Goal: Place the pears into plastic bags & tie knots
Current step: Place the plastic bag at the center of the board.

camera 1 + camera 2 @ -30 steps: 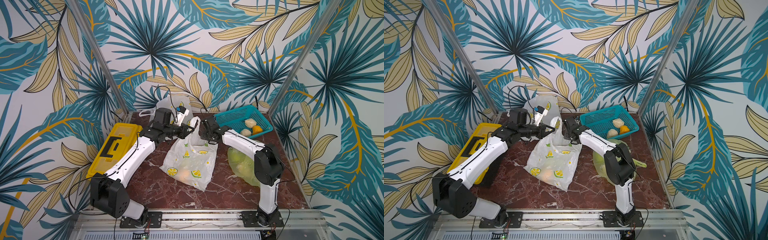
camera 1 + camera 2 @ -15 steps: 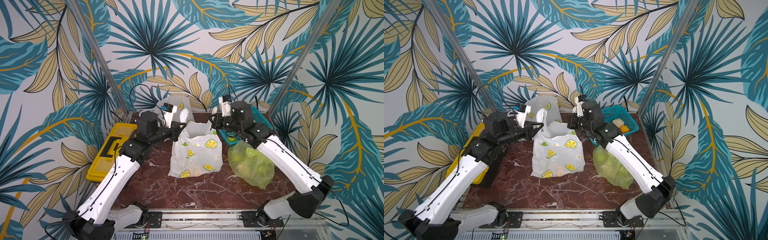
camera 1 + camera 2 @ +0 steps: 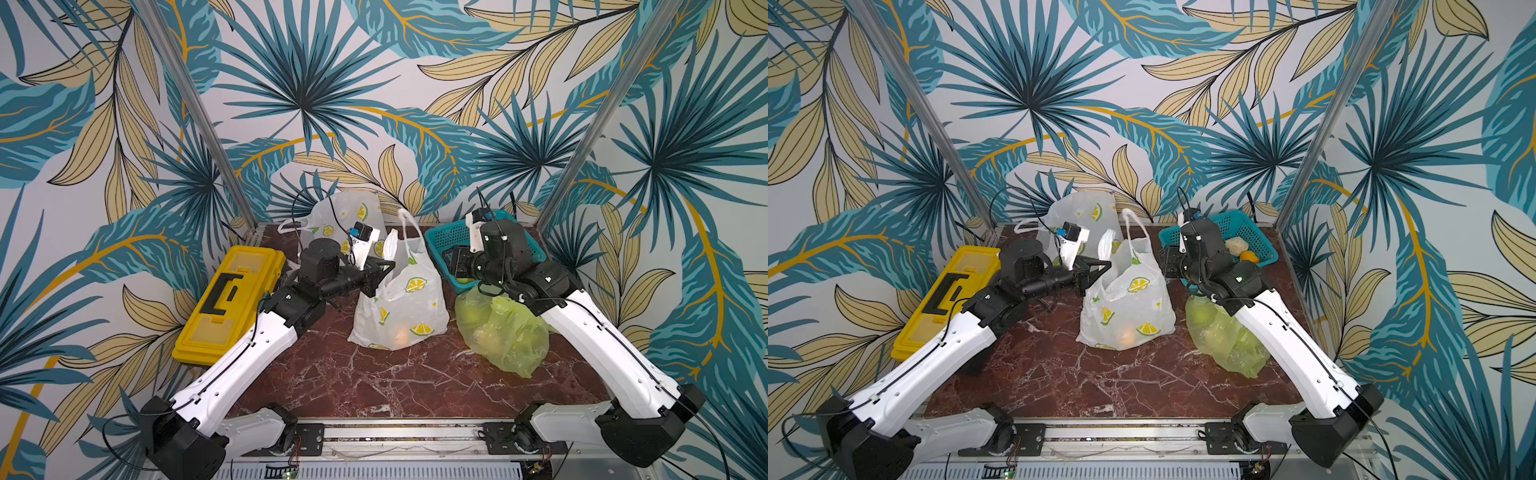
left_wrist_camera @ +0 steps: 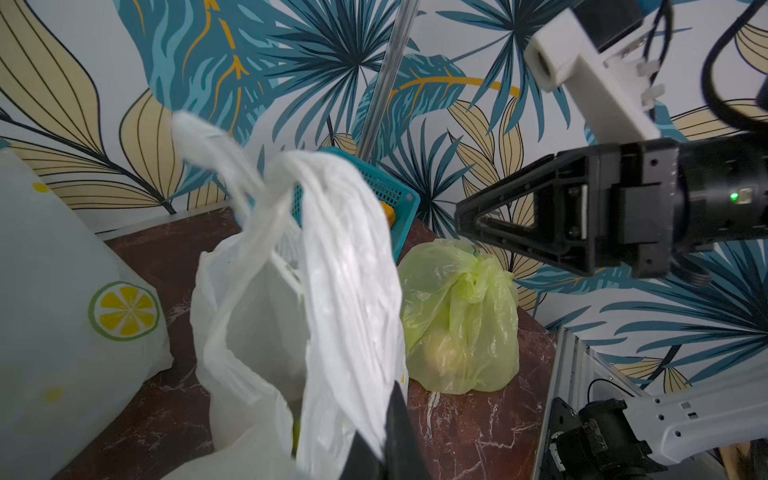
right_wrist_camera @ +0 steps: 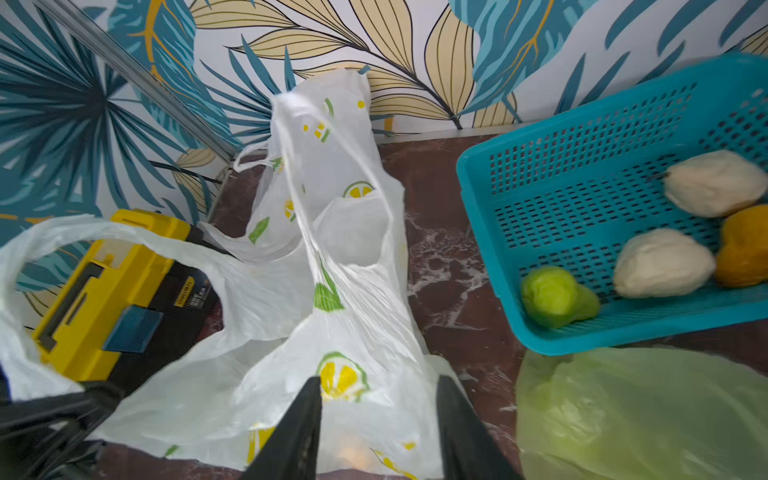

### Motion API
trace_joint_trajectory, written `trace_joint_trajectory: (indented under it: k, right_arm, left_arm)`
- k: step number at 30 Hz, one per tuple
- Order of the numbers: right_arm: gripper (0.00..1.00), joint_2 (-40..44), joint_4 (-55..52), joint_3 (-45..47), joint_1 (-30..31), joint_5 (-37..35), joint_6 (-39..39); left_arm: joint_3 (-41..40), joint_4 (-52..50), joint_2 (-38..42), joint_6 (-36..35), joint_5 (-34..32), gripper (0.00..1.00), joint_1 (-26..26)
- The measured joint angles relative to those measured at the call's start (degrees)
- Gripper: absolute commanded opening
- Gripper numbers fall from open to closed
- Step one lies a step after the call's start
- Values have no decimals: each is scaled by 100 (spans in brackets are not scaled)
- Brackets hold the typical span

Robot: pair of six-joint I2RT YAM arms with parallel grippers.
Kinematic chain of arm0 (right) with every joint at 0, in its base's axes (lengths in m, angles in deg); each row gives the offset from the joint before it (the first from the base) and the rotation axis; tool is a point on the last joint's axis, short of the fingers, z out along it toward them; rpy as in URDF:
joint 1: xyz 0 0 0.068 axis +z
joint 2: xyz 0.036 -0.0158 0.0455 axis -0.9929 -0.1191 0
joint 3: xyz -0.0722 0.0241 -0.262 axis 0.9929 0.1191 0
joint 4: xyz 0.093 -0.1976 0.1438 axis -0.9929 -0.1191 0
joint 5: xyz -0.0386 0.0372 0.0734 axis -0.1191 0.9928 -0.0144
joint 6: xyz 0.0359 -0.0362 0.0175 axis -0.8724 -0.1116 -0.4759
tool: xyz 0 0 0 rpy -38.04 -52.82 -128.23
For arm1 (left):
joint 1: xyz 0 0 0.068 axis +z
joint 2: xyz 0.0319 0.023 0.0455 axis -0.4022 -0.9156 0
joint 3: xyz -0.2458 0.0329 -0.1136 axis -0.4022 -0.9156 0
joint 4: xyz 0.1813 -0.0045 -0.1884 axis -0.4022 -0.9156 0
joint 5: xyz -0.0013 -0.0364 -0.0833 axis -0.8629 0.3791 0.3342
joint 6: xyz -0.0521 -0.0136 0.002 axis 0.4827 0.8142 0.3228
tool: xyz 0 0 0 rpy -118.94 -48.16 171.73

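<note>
- Your left tool (image 3: pixel 384 266) is pressed together on one handle of the middle lemon bag (image 3: pixel 403 307). In the left wrist view that handle runs as a white band down into the tool's fingers.
- The bag stands on the table (image 3: pixel 374 382) between your two arms, its mouth unknotted, with an orange pear showing through its wall near the bottom.
- Your right tool (image 5: pixel 378 378) is spread and pinches nothing. It sits just beside the bag on the basket side, pointing across at it.
- The relation to mind is the bag's free handle (image 3: pixel 402 214). It stands up from the mouth as a tall narrow loop, long axis close to upright, on the side nearer the teal basket (image 5: pixel 478 187).
- From your right tool the loop lies ahead and higher, and that arm is the nearer one.
- I judge the knot needs that loop next, so bring the spread jaws across its strands, not along them.
- The green bag (image 3: pixel 503 332) lies under your right forearm with its knot (image 4: pixel 478 266) made.
- Four pears (image 5: pixel 660 264) remain in the basket, just beside your right tool.
</note>
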Motion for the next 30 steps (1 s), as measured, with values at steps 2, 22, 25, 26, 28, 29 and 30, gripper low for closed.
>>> trace_joint_trajectory:
  k: [2, 22, 25, 26, 28, 29, 30]
  right_arm:
    - [61, 0, -232, -444, 61, 0, -55]
    - [68, -1432, 964, -986, 793, 1635, -1506]
    - [68, -1423, 966, -1134, 793, 1593, -1495]
    - [68, -1423, 949, -1185, 793, 1561, -1484]
    - [68, -1438, 872, -1281, 793, 1545, -1471]
    - [67, -1464, 826, -1342, 793, 1528, -1471]
    - [66, -1504, 815, -1388, 793, 1526, -1471]
  left_arm:
    - [0, 44, -44, -35, 70, 0, 0]
    - [-352, 238, -46, -286, 168, 0, 11]
    - [-398, 238, -46, -299, 173, 0, 83]
    - [-411, 236, -46, -302, 177, 0, 120]
    - [-417, 238, -44, -302, 179, 0, 164]
    - [-417, 238, -44, -302, 184, 0, 181]
    - [-417, 243, -44, -302, 197, 0, 192]
